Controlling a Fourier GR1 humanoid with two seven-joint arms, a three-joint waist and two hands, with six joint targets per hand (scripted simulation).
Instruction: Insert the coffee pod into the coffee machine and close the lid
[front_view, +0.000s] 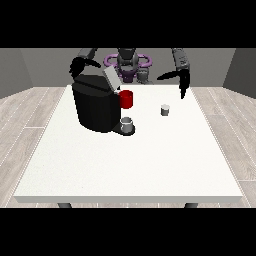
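White table (150, 160) bears boxy black coffee machine (95, 107), small cylindrical coffee pod (165, 110).

Even, bright light; perhaps faint shadows.

We see a large white table (150, 165) standing on a pale wood-plank floor (25, 112), with grey walls (45, 65) behind, and two dark table legs (64, 205) showing beneath its near edge.

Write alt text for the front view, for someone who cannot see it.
A black coffee machine with its lid raised stands on a white table, a small pod to its right. One robot hand hangs open above the pod.
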